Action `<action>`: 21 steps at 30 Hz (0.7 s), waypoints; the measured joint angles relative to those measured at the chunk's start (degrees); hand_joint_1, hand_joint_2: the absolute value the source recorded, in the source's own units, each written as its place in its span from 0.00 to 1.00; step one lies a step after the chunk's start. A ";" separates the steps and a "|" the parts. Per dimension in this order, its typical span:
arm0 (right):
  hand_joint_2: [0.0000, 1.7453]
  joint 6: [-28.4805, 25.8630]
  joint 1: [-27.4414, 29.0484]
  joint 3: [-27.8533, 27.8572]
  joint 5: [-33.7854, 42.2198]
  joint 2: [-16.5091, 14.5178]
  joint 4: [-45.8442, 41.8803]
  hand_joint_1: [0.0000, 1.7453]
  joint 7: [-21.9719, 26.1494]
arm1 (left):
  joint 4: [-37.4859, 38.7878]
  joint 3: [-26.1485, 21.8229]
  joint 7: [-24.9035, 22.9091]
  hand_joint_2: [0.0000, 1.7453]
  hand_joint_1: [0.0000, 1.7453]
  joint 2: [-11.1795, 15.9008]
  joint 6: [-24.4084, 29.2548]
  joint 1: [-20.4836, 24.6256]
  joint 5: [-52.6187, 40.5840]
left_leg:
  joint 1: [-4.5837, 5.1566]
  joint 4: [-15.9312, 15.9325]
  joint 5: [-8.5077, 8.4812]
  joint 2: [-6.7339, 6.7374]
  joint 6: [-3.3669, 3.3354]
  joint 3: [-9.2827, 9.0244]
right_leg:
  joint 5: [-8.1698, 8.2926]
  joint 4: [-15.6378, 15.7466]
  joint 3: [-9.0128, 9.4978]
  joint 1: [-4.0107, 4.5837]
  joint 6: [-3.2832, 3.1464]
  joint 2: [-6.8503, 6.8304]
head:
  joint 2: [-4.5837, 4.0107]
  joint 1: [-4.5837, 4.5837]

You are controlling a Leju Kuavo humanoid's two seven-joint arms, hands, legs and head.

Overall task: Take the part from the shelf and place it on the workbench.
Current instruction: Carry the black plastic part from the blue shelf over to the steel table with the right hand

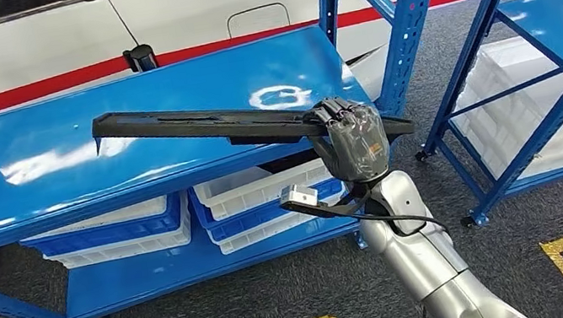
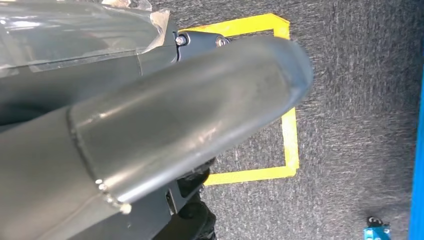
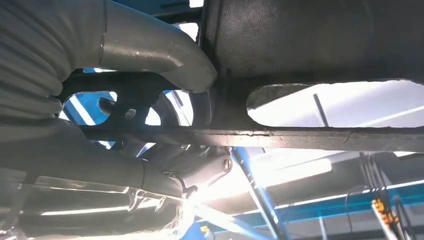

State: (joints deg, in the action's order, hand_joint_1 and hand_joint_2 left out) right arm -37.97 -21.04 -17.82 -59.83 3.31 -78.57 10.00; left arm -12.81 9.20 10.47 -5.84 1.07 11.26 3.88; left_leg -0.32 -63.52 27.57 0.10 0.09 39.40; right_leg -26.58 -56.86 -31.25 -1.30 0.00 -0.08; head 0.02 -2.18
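Right robot hand [image 1: 352, 143] gripping long black slotted part [image 1: 205, 126], above blue shelf [image 1: 50, 174], left robot hand [image 2: 150, 125] state unclear.

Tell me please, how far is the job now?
Done: the right hand already grips the long black part near one end. In hand: the part is held above the blue shelf top; whether its far end touches is unclear. Left: carrying it to the workbench and setting it down.

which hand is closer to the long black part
Right. The right hand grips the long black part near one end, above the blue shelf. The left hand hangs over the carpet floor.
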 joint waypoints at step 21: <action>1.00 0.03 4.53 2.74 0.52 0.07 -2.81 1.00 -0.01 | -0.03 -0.02 0.98 0.00 0.00 -0.45 0.05 -0.52 -0.26 | 0.36 7.27 -5.56 0.23 -3.39 -3.32 | -3.29 -12.27 -4.81 0.22 3.44 0.05 | 0.00 -0.32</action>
State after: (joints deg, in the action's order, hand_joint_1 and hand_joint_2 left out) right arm -37.93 -16.51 -15.08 -59.31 3.38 -81.38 9.99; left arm -12.84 9.18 11.45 -6.29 1.11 10.74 3.63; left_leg 0.04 -56.25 22.02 0.32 -3.30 36.07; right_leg -29.87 -69.13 -36.05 -1.08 3.44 -0.02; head 0.02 -2.50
